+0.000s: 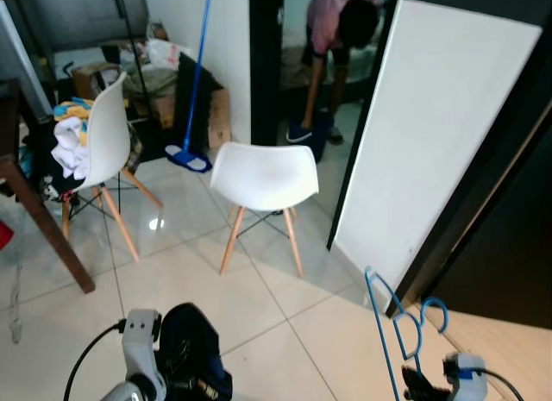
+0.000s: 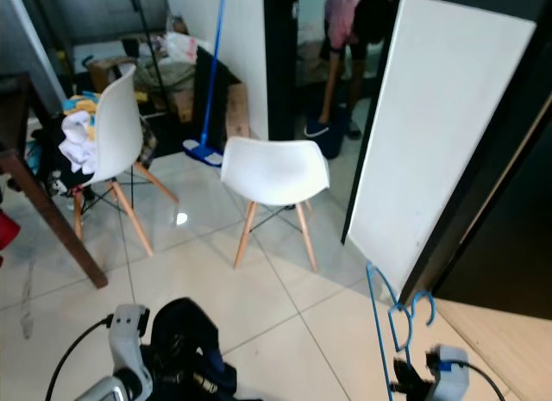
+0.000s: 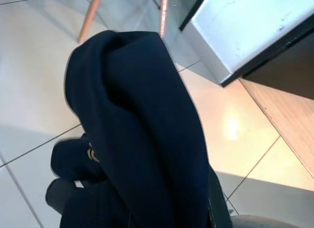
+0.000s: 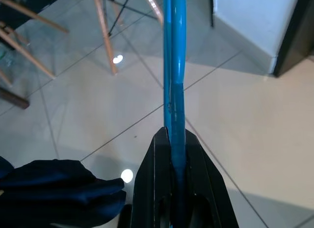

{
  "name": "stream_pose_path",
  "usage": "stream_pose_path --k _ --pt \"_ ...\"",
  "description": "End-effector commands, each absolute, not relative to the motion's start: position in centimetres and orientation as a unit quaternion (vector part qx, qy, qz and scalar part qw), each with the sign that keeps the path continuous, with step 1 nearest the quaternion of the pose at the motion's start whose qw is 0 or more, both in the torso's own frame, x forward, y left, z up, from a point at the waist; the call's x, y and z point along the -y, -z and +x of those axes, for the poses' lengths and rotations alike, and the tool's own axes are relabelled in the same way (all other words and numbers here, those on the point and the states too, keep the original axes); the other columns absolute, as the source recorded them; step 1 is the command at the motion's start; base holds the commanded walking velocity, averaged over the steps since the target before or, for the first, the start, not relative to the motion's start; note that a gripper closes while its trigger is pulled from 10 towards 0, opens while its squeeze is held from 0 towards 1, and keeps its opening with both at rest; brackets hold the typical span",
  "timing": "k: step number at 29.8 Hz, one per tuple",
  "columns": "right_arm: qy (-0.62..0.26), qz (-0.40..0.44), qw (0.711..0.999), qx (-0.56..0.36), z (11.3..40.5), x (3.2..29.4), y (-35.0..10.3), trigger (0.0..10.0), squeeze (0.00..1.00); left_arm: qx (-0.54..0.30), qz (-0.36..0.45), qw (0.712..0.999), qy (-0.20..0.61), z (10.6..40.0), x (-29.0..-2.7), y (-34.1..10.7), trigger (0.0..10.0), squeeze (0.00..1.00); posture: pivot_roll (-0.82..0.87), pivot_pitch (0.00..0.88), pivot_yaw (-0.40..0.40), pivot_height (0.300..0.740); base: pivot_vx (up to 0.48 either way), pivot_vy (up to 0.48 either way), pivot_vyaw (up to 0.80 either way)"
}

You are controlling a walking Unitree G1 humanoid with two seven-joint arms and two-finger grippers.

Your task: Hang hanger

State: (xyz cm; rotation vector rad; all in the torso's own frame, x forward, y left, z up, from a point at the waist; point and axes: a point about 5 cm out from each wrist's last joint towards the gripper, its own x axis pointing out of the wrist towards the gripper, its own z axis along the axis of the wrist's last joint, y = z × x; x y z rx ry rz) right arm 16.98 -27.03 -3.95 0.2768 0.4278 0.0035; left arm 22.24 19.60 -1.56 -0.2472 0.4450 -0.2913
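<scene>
A thin blue wire hanger (image 1: pixel 385 330) stands upright at the lower right, its hook (image 1: pixel 434 311) curling off to the right. My right gripper (image 4: pixel 175 139) is shut on the hanger's blue wire (image 4: pixel 174 66), high above the tiled floor. A dark navy garment (image 1: pixel 188 347) bunches at the lower left, held up off the floor. In the left wrist view the navy garment (image 3: pixel 142 139) drapes over my left gripper and hides its fingers. The garment and the hanger are apart, less than one floor tile between them.
A white chair (image 1: pixel 263 175) with wooden legs stands ahead. A second white chair (image 1: pixel 105 134) at left carries clothes, beside a dark table leg (image 1: pixel 47 228). A blue mop (image 1: pixel 195 82) leans on the wall. A white panel (image 1: pixel 431 134) rises at right. A person (image 1: pixel 336 30) bends in the doorway.
</scene>
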Motion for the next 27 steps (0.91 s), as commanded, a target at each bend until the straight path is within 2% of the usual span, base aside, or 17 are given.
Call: stream_pose_path --k 1,10,27 --pt "0.002 0.143 0.966 -0.217 16.51 27.03 4.23 10.0 0.00 -0.218 -0.115 0.958 0.146 22.23 -19.74 1.46 10.0 0.00 0.01 0.055 -0.032 0.740 0.000 0.000 0.69" --pt "0.001 0.143 0.966 -0.216 16.50 27.03 4.22 10.0 0.00 -0.214 -0.108 0.960 0.145 22.29 -19.79 1.36 10.0 0.00 0.01 0.057 -0.031 0.740 0.000 0.000 0.69" --pt "-0.003 0.142 0.966 -0.215 16.64 26.93 4.17 10.0 0.00 -0.202 -0.101 0.964 0.140 22.40 -19.83 1.08 10.0 0.00 0.00 0.061 -0.030 0.740 0.346 0.000 0.69"
